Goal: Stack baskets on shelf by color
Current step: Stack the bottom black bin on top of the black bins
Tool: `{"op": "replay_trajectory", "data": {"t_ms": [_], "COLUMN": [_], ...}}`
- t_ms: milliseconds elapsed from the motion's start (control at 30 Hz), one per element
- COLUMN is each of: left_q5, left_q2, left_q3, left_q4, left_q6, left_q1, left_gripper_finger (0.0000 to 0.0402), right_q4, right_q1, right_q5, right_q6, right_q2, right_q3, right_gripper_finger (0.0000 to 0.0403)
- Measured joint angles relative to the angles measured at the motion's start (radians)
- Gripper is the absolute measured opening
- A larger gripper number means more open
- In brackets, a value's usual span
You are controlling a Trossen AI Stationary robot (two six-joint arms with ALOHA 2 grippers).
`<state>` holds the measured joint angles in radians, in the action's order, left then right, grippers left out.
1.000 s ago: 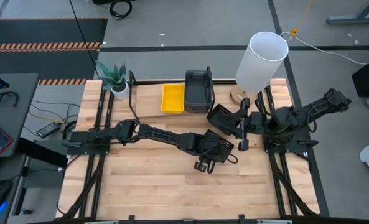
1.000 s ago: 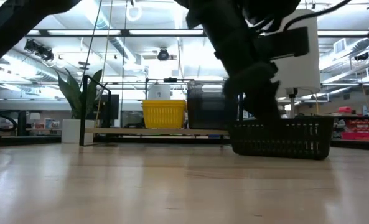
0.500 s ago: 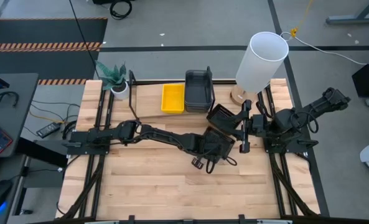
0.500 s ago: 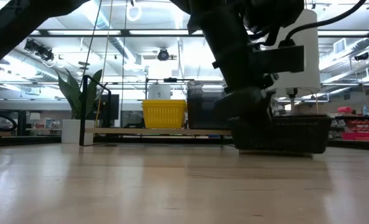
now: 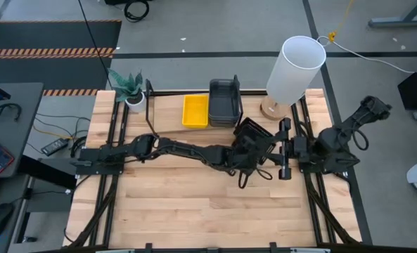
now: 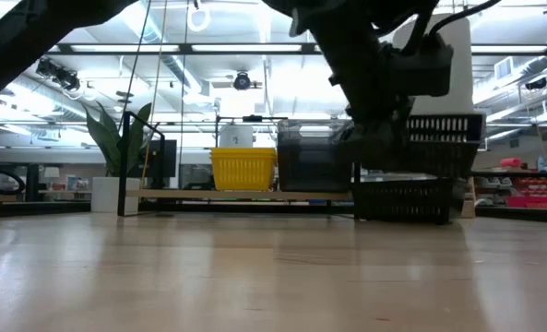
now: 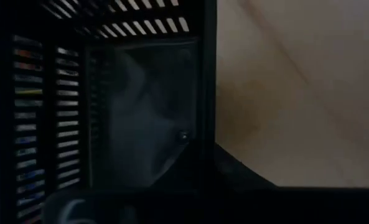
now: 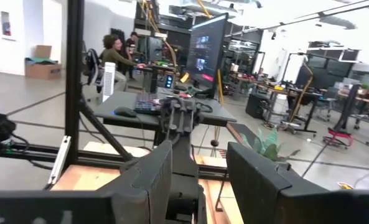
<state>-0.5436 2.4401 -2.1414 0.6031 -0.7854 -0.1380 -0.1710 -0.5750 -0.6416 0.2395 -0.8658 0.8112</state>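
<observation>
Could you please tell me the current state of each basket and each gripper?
yellow basket: upright on the shelf.
dark grey basket: on the shelf, beside the yellow basket.
raised mesh basket: held clear of the table.
lower mesh basket: resting on the table, under the raised one.
left gripper: shut on the raised mesh basket.
right gripper: open, empty.
</observation>
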Motion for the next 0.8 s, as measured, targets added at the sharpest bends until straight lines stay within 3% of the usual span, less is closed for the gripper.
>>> {"op": "replay_trajectory", "data": {"t_ms": [267, 533, 800], "left_q5": [-0.025, 0.067, 0.189], "left_q2": [-0.001, 0.013, 0.014], "left_q3": [0.02, 0.022, 0.023], "left_q4": [-0.171, -0.079, -0.036], "left_q6": [-0.14, -0.143, -0.155], "left_q1": [0.066, 0.139, 0.123], "left_gripper_finger": [0.0002, 0.0002, 0.0002], "right_q4": [0.0, -0.008, -0.008], "right_q1": [-0.045, -0.056, -0.056], "right_q5": [-0.093, -0.099, -0.099], "right_q6": [0.016, 0.022, 0.026], "right_q2": [0.0, 0.0, 0.0], "right_q3": [0.0, 0.0, 0.0], "right_gripper_finger": [0.0158, 0.0158, 0.0158]}}
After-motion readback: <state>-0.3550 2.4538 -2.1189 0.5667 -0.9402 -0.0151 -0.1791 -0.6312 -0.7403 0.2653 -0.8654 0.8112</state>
